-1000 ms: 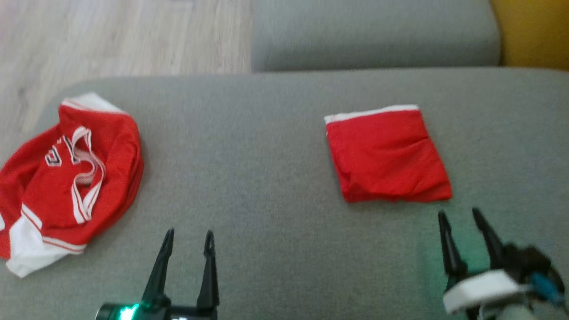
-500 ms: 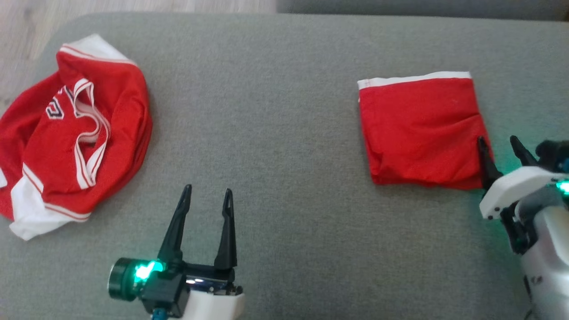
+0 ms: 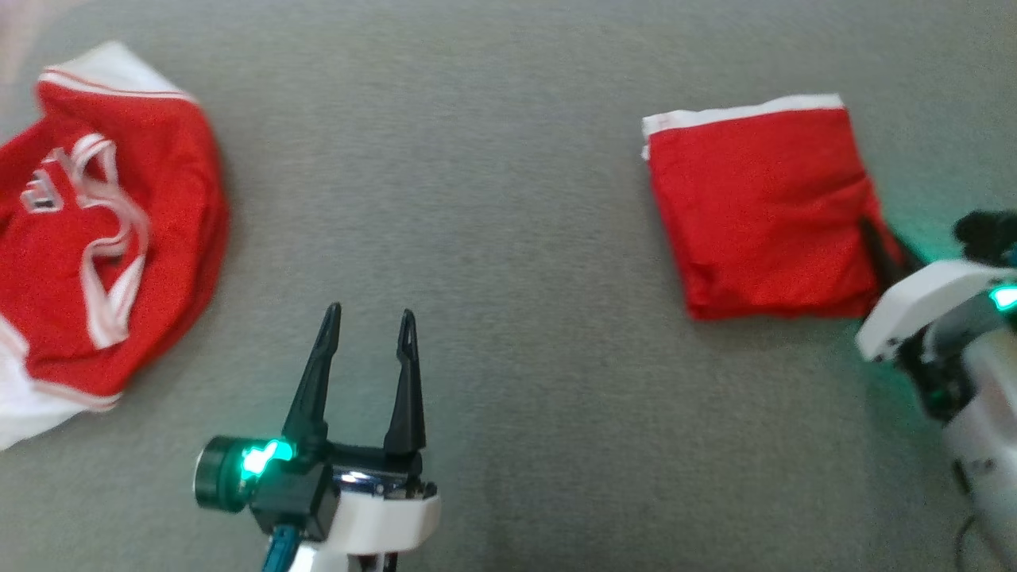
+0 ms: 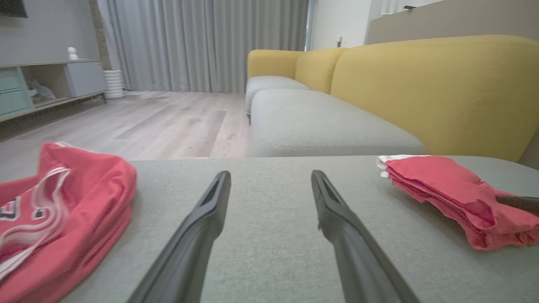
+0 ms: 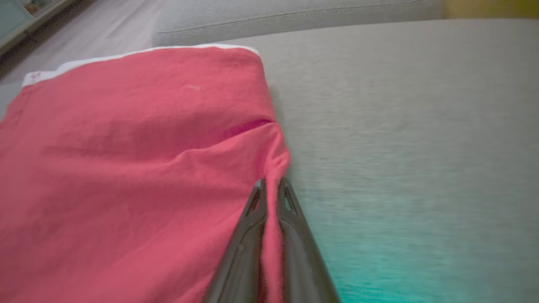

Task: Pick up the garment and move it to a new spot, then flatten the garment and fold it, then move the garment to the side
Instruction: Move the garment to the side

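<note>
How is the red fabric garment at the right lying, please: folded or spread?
Folded: the red fabric garment is a compact square, with stacked layers visible along its edge.

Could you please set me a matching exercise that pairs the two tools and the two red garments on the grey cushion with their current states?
Column one:
1. left tool
2. right tool
3. folded garment
4. crumpled jersey

Column two:
a. bunched up on the robot's left, lettering showing
b. shut on red fabric
c. open, holding nothing
d. neat square with a white edge, pinched at one side

Pairs: 1-c; 2-b; 3-d; 4-a
</note>
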Motion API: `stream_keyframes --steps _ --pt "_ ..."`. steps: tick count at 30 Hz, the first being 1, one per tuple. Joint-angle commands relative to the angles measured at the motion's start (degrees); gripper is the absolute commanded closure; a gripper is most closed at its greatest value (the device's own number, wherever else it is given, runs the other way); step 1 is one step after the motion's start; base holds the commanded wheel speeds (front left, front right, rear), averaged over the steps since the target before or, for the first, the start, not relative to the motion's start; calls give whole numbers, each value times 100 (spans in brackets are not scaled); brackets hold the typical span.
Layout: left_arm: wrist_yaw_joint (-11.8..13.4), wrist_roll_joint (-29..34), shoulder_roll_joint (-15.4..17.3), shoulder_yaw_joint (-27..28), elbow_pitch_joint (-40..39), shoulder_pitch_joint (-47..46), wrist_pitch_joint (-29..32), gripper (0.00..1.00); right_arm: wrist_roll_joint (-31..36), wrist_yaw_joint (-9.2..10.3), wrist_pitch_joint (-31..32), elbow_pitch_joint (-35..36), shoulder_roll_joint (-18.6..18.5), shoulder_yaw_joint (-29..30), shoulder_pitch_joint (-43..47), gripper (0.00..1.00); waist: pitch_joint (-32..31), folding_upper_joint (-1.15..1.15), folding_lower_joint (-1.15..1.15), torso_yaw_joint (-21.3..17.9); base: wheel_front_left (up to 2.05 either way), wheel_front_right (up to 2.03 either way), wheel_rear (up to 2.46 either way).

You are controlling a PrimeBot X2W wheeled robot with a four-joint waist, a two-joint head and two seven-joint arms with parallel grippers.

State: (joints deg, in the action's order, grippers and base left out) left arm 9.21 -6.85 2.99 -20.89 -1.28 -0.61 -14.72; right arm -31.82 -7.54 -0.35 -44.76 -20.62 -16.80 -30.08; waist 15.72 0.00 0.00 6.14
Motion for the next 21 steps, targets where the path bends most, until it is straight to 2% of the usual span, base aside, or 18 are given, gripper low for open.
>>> stream_keyframes --steps 1,4,8,14,21 --pt "-20 -18 -12 123 -161 -260 -28 0 -61 5 -98 120 -366 -110 -191 100 205 0 0 -312 0 0 0" --pt "-101 19 -12 103 -147 -400 -28 0 -106 5 -109 203 -703 -175 -338 100 409 0 0 -600 0 0 0" --pt "-211 127 -12 101 -145 -698 -28 0 -67 5 -23 279 -1354 -140 -459 100 807 0 0 -897 0 0 0" --pt "-341 242 -12 158 -118 -1158 -28 0 14 5 89 385 -2181 159 -565 100 1361 0 0 -1206 0 0 0" --pt "-384 265 -12 101 -116 -1497 -28 0 273 5 149 422 -2689 828 -547 100 1765 0 0 -1257 0 0 0"
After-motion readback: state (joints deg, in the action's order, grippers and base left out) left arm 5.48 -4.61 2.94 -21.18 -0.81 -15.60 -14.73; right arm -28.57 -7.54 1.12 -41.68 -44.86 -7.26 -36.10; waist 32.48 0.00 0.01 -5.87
